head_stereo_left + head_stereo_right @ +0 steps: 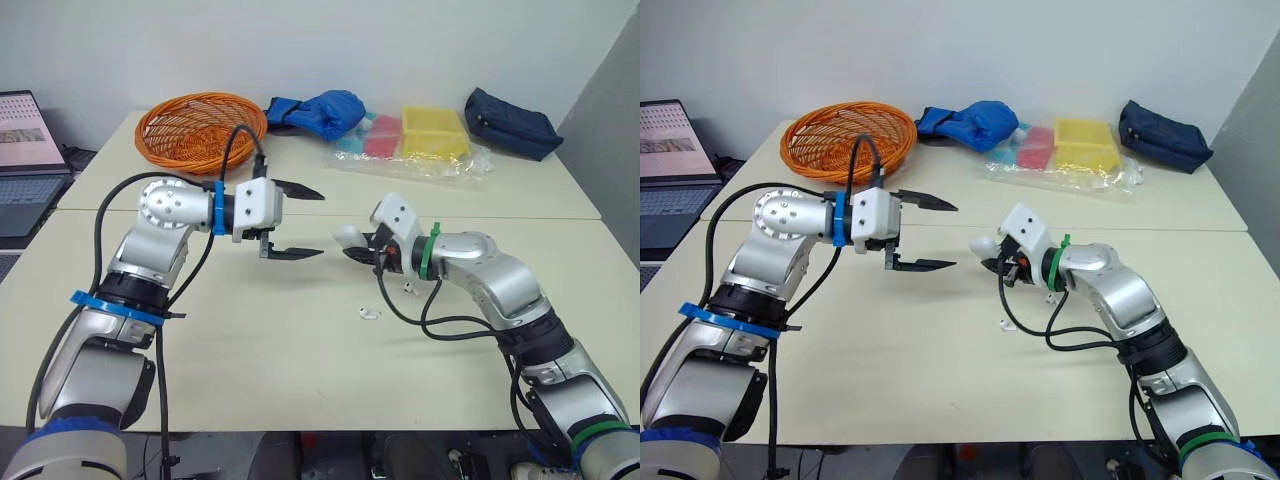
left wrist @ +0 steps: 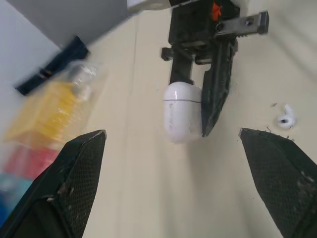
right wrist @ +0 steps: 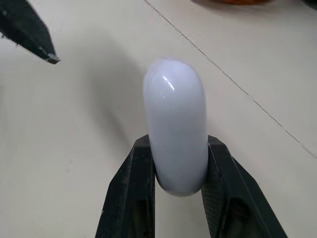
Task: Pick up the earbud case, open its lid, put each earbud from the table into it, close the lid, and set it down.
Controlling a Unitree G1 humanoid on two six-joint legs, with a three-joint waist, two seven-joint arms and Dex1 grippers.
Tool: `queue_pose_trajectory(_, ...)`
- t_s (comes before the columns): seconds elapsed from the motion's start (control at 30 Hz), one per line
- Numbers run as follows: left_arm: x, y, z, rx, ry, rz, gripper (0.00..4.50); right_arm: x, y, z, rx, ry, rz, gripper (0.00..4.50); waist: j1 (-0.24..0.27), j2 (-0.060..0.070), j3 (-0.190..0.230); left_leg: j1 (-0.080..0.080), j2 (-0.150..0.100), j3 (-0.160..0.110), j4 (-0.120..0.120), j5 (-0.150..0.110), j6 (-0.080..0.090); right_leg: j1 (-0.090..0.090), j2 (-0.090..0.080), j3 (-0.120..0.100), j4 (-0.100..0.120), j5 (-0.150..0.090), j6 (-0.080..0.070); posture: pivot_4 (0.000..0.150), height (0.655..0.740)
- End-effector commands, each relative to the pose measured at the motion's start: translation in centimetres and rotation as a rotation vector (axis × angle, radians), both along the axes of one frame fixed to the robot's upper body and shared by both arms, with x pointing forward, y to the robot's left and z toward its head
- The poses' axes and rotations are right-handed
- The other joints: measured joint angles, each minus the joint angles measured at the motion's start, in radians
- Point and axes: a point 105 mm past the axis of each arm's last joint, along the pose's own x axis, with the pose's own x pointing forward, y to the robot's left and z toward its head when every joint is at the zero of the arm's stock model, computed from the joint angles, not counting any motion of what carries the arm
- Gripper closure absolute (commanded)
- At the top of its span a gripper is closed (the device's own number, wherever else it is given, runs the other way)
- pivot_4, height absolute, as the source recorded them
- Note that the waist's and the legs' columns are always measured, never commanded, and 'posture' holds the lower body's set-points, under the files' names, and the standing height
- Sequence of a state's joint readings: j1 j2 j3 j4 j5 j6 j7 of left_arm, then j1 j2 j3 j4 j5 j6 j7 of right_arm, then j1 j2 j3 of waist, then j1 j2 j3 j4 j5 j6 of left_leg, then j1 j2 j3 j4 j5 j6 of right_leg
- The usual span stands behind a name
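Nearest the front edge: bare cream table (image 1: 300,380). Just beyond, loose on the tabletop: one white earbud (image 1: 367,313). Close under the right forearm: a second small white piece (image 1: 408,288), probably the other earbud, too small to confirm.

Past these, lifted well above the surface: white earbud case (image 3: 174,114), lid shut, clamped across its narrow sides between the two fingers of the right gripper (image 1: 358,250), rounded end protruding toward the left arm. Thin seam line across the shell in the left wrist view. Facing it, near but apart: left gripper (image 1: 305,222), fingers spread wide, nothing between them.

Judged handling of the case: light, rigid, glossy plastic, hence prone to slipping or twisting out of a pinch, with the hinge as the likely weak point. Best held firmly on the lower body, leaving the lid section free for an opposing fingertip to lever at the seam. Earbuds: tiny, smooth, easily flicked away, best pinched across the stem.

Farthest back: orange basket (image 1: 200,130), blue bundle (image 1: 325,110), clear bag of yellow and pink boxes (image 1: 435,135), navy pouch (image 1: 510,122). Off the table's left end: laptop (image 1: 25,150).
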State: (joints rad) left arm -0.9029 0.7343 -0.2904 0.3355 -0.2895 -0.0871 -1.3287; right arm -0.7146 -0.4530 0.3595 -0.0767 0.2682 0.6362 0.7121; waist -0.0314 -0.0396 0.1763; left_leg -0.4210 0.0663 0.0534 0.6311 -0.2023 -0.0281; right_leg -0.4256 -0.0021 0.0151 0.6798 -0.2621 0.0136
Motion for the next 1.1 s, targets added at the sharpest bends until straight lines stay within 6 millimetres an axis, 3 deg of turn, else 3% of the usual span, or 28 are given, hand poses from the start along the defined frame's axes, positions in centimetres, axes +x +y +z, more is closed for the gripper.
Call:
queue_pose_trajectory(0.03,-0.6,0.0,1.1,0.101,0.101,0.015,0.0,-0.7,0.9,1.3,-0.039,-0.126,0.071,3.67,0.0,0.0,0.0,0.0,0.0,0.0,0.0,0.0,0.0,0.0,0.001,0.0,0.0,0.0,0.0,0.15,0.74)
queue_pose_trajectory(0.37,-0.4,-0.7,-0.3,0.178,0.135,-0.01,0.0,-1.3,1.8,1.4,-0.087,-0.19,0.11,3.67,0.002,0.0,0.0,0.0,0.0,0.0,0.0,0.0,0.0,0.0,0.0,0.0,0.0,-0.001,-0.001,0.15,0.74)
queue_pose_trajectory(0.47,-0.2,-1.2,0.1,0.146,0.118,-0.016,0.57,-1.4,1.9,1.4,-0.085,-0.19,0.113,3.67,0.002,0.0,0.0,0.0,0.0,0.0,0.0,0.0,0.0,0.0,0.0,0.0,0.0,-0.001,-0.001,0.15,0.74)
queue_pose_trajectory(0.6,0.1,-1.2,-0.4,0.181,0.112,0.006,1.78,-1.6,2.1,1.4,-0.091,-0.194,0.118,3.67,0.001,0.0,0.0,0.0,0.0,0.0,0.0,0.0,0.0,0.0,0.0,0.0,0.0,-0.001,-0.001,0.15,0.74)
queue_pose_trajectory(1.1,0.6,-1.4,-1.0,0.212,0.123,0.078,1.78,-1.2,2.0,1.4,-0.143,-0.224,0.095,3.67,0.002,0.0,0.0,0.0,0.0,0.0,0.001,0.0,0.0,0.0,0.0,0.0,0.001,-0.001,-0.001,0.15,0.74)
